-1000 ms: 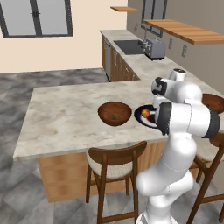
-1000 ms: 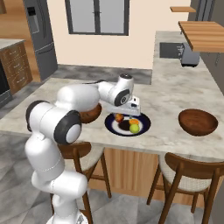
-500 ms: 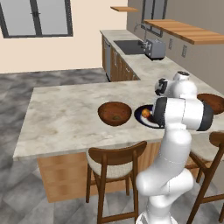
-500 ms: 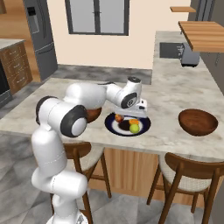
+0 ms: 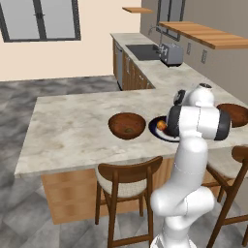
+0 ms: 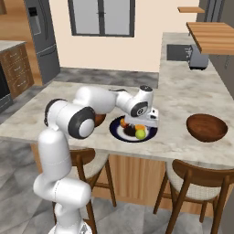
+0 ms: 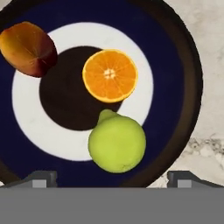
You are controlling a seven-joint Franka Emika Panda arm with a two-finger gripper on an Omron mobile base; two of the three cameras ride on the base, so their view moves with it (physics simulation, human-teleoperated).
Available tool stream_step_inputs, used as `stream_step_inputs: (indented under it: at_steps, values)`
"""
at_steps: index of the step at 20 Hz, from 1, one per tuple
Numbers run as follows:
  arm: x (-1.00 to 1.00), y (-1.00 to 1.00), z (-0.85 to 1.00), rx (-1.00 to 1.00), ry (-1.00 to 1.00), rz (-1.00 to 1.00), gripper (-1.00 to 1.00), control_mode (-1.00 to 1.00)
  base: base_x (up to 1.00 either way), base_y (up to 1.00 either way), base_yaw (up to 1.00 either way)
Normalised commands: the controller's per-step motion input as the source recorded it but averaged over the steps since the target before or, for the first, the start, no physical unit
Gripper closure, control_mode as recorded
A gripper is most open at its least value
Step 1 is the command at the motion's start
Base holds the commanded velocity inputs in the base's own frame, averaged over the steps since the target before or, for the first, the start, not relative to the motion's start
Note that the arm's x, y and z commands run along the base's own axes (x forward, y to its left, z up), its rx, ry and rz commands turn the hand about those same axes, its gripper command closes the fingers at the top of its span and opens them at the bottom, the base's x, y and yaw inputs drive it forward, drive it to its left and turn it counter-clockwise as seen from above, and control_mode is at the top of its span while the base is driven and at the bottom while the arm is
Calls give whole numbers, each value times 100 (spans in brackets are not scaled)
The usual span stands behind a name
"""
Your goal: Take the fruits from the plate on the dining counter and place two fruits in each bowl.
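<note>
My gripper hangs wide open and empty over the plate on the dining counter; closing off-centre could roll the yellow-green fruit into the orange.

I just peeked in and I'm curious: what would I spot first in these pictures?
Probably the bright fruits on the plate: a cut orange at its middle, a yellow-green fruit beside it and a red fruit near the rim. The open gripper hovers right above them.

Grey tile floor, wood stools, windows, fridge.
</note>
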Motion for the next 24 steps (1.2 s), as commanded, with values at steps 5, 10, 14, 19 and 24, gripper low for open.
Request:
stream_step_inputs:
  at_steps: [5,10,14,19,24]
  values:
    - [0,-1,-30,0,1,0,-100,-100,0,0,0]
    - [1,-1,-30,0,0,0,-100,-100,0,0,0]
    - [9,0,-21,0,0,0,-100,-100,0,0,0]
    - [12,0,-17,0,0,0,-100,-100,0,0,0]
    - [3,0,-18,0,0,0,100,-100,0,0,0]
